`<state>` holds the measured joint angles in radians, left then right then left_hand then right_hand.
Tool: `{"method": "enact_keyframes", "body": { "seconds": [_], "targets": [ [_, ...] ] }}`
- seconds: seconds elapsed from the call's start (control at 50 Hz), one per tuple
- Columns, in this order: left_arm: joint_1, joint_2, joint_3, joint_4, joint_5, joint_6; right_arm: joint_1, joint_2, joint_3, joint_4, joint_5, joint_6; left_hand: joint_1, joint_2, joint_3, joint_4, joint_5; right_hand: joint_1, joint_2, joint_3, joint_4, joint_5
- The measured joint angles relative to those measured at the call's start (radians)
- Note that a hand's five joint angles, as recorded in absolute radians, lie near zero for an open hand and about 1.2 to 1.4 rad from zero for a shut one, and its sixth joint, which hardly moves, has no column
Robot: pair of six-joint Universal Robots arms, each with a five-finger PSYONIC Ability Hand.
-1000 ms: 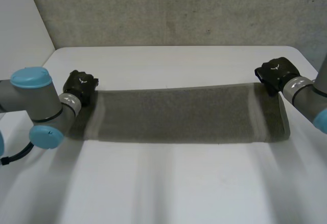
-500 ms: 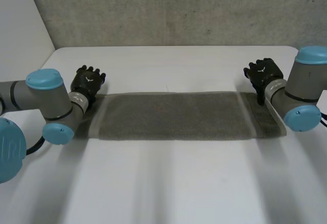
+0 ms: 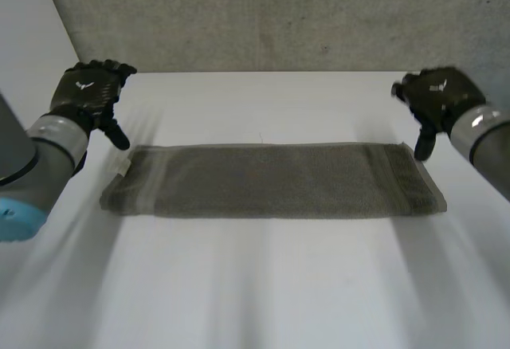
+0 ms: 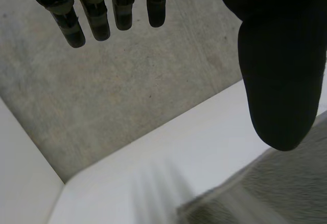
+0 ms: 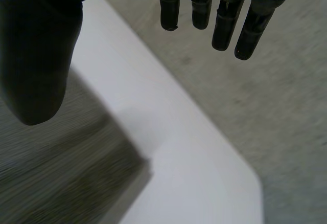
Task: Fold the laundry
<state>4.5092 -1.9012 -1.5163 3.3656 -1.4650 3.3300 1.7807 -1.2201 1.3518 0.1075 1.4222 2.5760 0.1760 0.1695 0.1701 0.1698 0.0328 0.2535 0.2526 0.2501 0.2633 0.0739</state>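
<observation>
Head cam: high, centred on the near side of the white table [image 3: 263, 285], tilted down and facing the rough grey wall [image 3: 279, 14]. Wrist cams: close up, each sighting along its own palm, black left hand [image 4: 278, 55] and black right hand [image 5: 36, 55]. Shared with head: ends of the long grey folded towel [image 3: 271, 180], table's far edge, wall.

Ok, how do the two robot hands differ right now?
The left robot hand hangs by the towel's left far corner, the right robot hand by its right far corner. The left one sits out past the towel's end; the right one is about level with its end. Both are open, off the towel.
</observation>
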Motion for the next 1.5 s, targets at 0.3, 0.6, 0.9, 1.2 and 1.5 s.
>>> {"method": "enact_keyframes", "body": {
  "seconds": [0.3, 0.6, 0.9, 1.2, 1.5],
  "targets": [
    [0.011, 0.084, -0.214, 0.076, 0.002, -0.089, -0.127, 0.022, 0.291, -0.075, -0.093, -0.005, 0.000, 0.000, 0.000, 0.000, 0.000, 0.023, 0.008, 0.018, 0.001, 0.037],
    [0.012, 0.080, -0.248, 0.121, 0.002, -0.085, -0.196, 0.192, 0.264, -0.232, -0.109, -0.019, 0.000, 0.000, 0.000, 0.000, 0.000, 1.055, 1.061, 1.050, 1.038, 1.062],
    [0.014, 0.080, -0.268, 0.141, 0.002, -0.085, -0.365, 0.207, 0.189, -0.228, -0.027, -0.158, 0.000, 0.000, 0.000, 0.000, 0.000, 1.089, 1.094, 1.089, 1.078, 1.103],
    [0.008, 0.081, -0.296, 0.184, 0.002, -0.081, -0.344, 0.112, 0.310, -0.242, -0.360, -0.028, 0.000, 0.000, 0.000, 0.000, 0.000, 0.253, 0.267, 0.262, 0.254, 0.233],
    [0.004, 0.078, -0.301, 0.188, 0.002, -0.081, -0.333, 0.183, 0.303, -0.246, -0.434, 0.016, -0.001, 0.000, 0.000, 0.000, 0.000, 0.358, 0.353, 0.358, 0.341, 0.368]
  ]
}}
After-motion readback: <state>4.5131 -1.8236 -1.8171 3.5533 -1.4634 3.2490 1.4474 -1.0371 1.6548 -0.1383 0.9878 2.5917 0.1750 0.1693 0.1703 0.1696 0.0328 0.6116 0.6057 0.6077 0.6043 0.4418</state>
